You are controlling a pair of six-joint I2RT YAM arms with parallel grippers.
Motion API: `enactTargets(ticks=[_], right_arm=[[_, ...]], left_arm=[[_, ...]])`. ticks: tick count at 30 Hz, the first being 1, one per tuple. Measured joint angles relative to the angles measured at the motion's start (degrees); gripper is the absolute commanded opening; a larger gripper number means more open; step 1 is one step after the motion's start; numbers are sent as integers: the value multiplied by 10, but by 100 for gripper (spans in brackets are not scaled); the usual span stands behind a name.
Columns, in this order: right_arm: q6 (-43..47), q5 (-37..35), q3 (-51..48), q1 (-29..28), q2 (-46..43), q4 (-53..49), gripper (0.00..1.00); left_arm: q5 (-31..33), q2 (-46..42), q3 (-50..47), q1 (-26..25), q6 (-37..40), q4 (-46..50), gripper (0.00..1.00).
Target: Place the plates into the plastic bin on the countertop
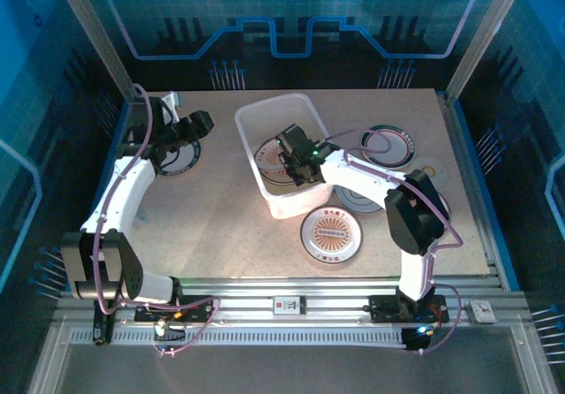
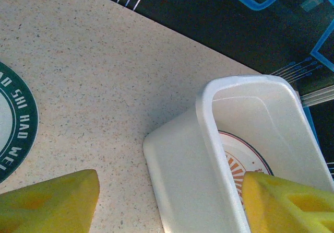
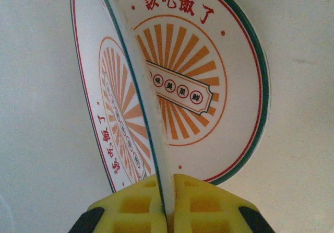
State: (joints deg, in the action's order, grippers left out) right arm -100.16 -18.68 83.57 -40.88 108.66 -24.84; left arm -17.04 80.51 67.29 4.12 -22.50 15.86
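**A:** How far along is the job?

**B:** Partway, I'd judge. The right claw (image 3: 167, 204) is pressed together on the rim of the gripped plate (image 3: 112, 113), which stands on edge straight ahead of its fingertips, inside the plastic bin (image 2: 177, 181). Just beyond that, a flat plate (image 3: 209, 71) lies on the bin floor. I cannot tell whether more are stacked under it.

**A:** And what is left?

**B:** The gripped plate is not yet let go, and at least five more sit out on the countertop (image 1: 221, 208). At least four are outside the bin on the right claw's side. An orange-centred plate (image 1: 331, 233) lies back towards the arm bases, a grey plate (image 1: 360, 198) and another one are partly under the claw's own arm, and a dark-rimmed plate (image 1: 388, 144) sits further out.

**A:** The fifth?

**B:** That is the lettered plate (image 2: 18, 123), which lies below the left claw (image 2: 169, 188), off to one side of it, with the bin on the other side. The left claw is spread and holds nothing.

**A:** How does the gripped plate look?

**B:** It is white and thin, with a fine green line at the edge and a red ring inside that. Orange rays fan out around a small banner in the middle, and there are red characters near the rim. The flat plate beyond it carries the same design.
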Motion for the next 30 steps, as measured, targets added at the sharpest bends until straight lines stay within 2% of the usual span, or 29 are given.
enactTargets(ticks=[5, 11, 22, 25, 27, 30], right_arm=[[-6, -7, 0, 0, 15, 5, 4], [-14, -9, -1, 0, 16, 15, 21], [6, -8, -10, 0, 22, 26, 74], [14, -8, -10, 0, 24, 25, 83], [27, -5, -8, 0, 26, 21, 100], [39, -4, -1, 0, 34, 13, 100]], left_arm=[[0, 0, 0, 0, 0, 4, 73], [0, 0, 0, 0, 0, 8, 73], [0, 0, 0, 0, 0, 12, 73], [0, 0, 0, 0, 0, 16, 74], [0, 0, 0, 0, -1, 19, 73], [0, 0, 0, 0, -3, 19, 73]])
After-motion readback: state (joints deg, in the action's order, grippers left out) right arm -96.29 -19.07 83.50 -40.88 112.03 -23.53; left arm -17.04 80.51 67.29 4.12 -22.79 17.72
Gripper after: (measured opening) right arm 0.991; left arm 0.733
